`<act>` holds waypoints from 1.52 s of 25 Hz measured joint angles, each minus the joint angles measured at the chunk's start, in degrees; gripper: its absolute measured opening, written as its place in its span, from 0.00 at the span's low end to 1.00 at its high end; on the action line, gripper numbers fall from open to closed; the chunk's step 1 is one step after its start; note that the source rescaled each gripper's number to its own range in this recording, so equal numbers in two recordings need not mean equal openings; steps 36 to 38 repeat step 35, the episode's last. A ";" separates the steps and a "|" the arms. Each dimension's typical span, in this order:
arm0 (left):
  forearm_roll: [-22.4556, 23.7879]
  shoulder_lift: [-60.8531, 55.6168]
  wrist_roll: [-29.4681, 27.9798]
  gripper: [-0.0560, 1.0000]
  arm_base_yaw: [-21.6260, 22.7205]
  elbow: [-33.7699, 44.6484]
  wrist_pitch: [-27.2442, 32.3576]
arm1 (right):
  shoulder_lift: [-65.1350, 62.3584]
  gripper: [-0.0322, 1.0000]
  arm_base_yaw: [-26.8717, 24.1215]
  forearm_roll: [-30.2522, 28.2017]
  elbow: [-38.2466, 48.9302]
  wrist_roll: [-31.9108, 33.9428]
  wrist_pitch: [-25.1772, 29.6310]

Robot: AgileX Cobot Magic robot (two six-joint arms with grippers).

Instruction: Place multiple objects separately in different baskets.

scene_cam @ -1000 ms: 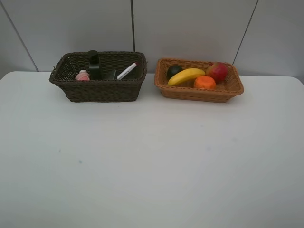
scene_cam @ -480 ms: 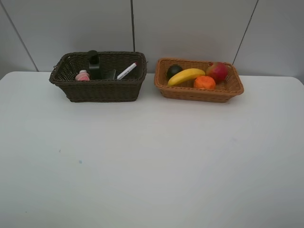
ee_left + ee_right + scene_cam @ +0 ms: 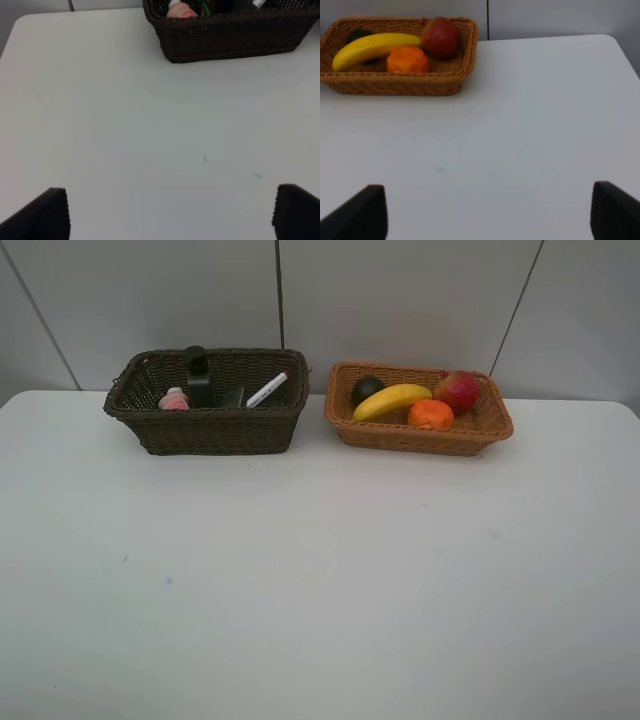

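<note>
A: How are the tools [image 3: 167, 212] [image 3: 485, 210] seen?
B: Both are spread wide, empty, over the surface [image 3: 320, 570].
A: And ahead of them?
B: Dark basket [image 3: 210, 425]: bottles [image 3: 174, 399], marker [image 3: 267, 390]. Tan basket [image 3: 420, 432]: banana [image 3: 392, 400], apple [image 3: 458, 390], orange [image 3: 431, 414].

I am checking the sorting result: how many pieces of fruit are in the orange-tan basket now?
4, all in the orange-tan basket: mangosteen at its left end, banana across the middle, orange in front, apple toward the right rear. More could be hidden beneath.
</note>
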 joint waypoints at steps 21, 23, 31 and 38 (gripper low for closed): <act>0.00 0.00 0.00 1.00 0.00 0.00 0.00 | 0.00 0.83 0.00 0.00 0.00 0.00 -0.05; 0.00 0.00 0.00 1.00 0.00 0.00 0.00 | 0.00 0.83 0.00 0.00 0.00 0.00 -0.05; 0.00 0.00 0.00 1.00 0.00 0.00 0.00 | 0.00 0.83 0.00 0.00 0.00 0.00 -0.05; 0.00 0.00 0.00 1.00 0.00 0.00 0.00 | 0.00 0.83 0.00 0.00 0.00 0.00 -0.05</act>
